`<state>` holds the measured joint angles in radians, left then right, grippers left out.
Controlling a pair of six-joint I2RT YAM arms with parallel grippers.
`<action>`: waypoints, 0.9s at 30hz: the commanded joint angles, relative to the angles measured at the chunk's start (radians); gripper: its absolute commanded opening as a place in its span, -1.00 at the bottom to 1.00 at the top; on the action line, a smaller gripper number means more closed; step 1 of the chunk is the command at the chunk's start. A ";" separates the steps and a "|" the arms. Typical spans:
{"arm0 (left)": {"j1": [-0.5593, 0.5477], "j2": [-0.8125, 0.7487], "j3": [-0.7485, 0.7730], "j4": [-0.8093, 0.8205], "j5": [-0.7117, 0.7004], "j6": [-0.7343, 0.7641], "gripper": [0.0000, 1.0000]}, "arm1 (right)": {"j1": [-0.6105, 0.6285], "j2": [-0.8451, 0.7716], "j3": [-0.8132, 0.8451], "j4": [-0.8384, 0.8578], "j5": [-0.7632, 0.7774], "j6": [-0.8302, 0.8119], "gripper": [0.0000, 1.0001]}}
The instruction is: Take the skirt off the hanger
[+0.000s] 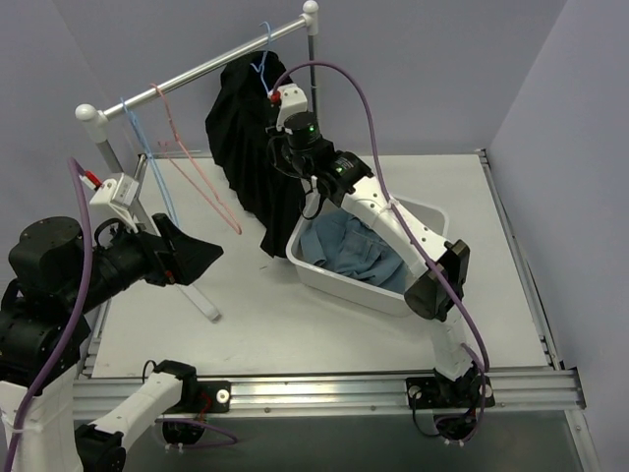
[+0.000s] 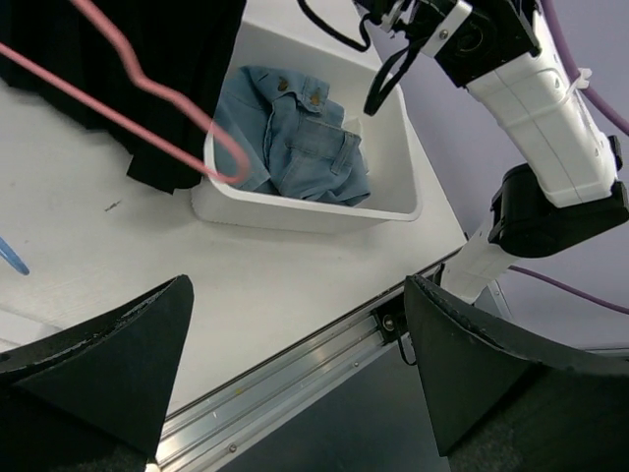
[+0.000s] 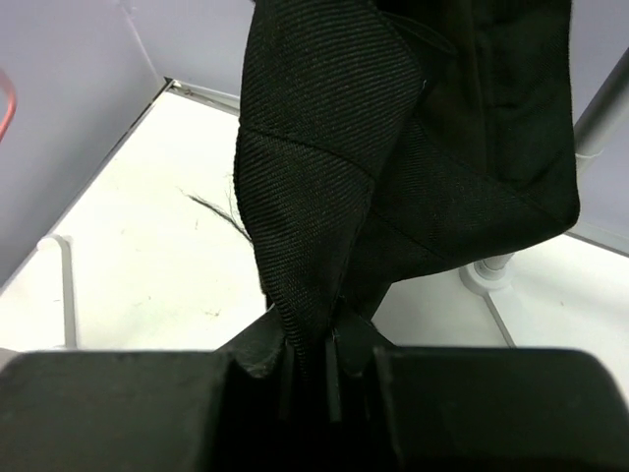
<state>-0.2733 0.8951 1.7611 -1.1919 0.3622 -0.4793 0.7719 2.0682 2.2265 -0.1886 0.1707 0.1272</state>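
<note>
Your right gripper (image 3: 313,359) is clenched on a fold of the black pleated skirt (image 3: 324,167), which rises from its jaws to the light-blue hanger (image 1: 262,61). Your left gripper (image 2: 295,344) is released, with the white tub (image 2: 295,211) beyond its jaws.

You see the black pleated skirt (image 1: 241,147) draped fan-like, not yet off its thin light-blue hanger (image 1: 263,61), which hooks over the rail (image 1: 197,71). One fold is pinched between the right fingers (image 3: 359,344).
</note>
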 commanded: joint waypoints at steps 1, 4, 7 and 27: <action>0.000 0.025 0.060 0.094 0.072 -0.019 0.94 | -0.008 -0.123 -0.002 0.164 -0.037 0.000 -1.00; 0.000 0.047 0.090 0.103 0.081 -0.019 0.93 | -0.006 -0.152 -0.007 0.179 -0.062 0.026 -1.00; 0.000 0.064 0.109 0.100 0.080 -0.013 0.91 | -0.006 -0.177 -0.007 0.216 -0.082 0.058 -1.00; 0.002 0.175 0.236 0.169 0.024 0.014 0.78 | 0.035 -0.416 -0.281 0.104 -0.276 0.158 -1.00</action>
<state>-0.2733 1.0344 1.9644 -1.0866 0.3923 -0.4862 0.7860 1.7618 1.9686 -0.1600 -0.0402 0.2695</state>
